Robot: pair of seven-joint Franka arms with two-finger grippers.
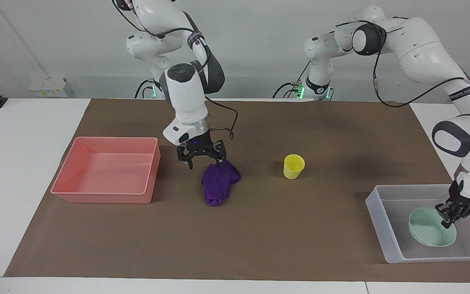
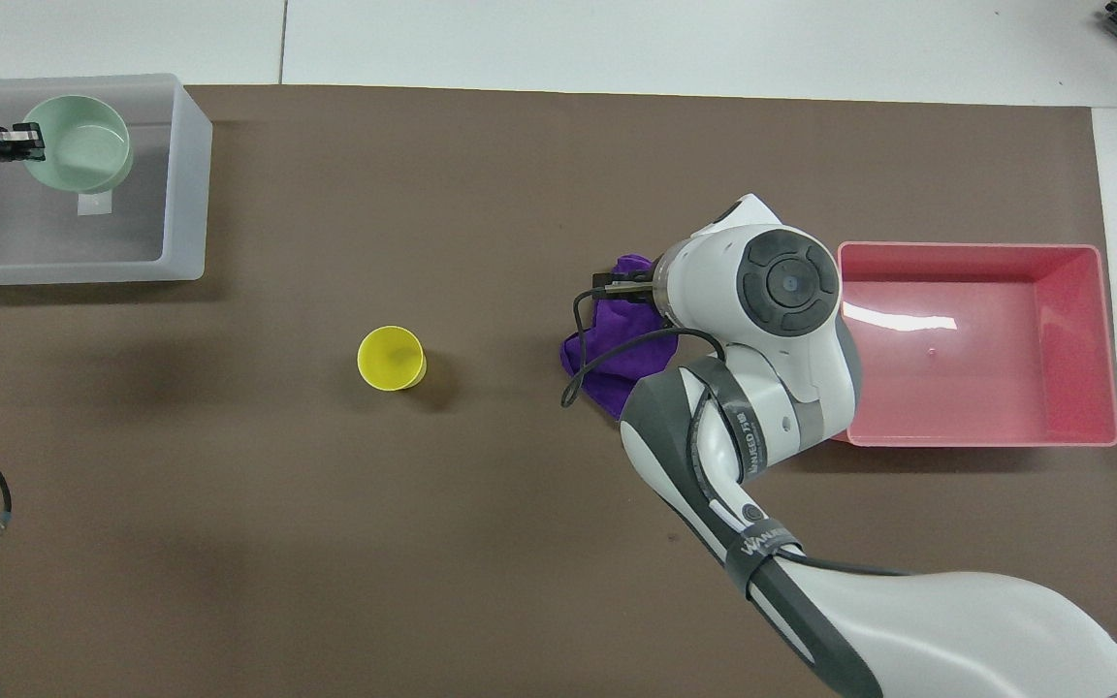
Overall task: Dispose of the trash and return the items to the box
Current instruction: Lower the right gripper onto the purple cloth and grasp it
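While the left gripper (image 1: 449, 216) pinches the mint-green bowl (image 1: 428, 233) over the translucent box (image 1: 375, 204)
right gripper (image 1: 203, 161) hangs wide above the purple rag (image 1: 218, 184), apparently poised to seize it

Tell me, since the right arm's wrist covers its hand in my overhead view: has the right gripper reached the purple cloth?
Observer: The right gripper is over the purple cloth, at its edge farther from the robots. One fingertip overlaps the fabric in my view; I cannot tell if it touches.
Operator: Jaws open?
Observer: Yes, spread wide, one finger over the cloth, the other over the bare brown mat beside it.
Operator: Is the bowl down flat?
Observer: No. The left gripper is shut on the rim of the mint-green bowl, which hangs tilted, low inside the box.
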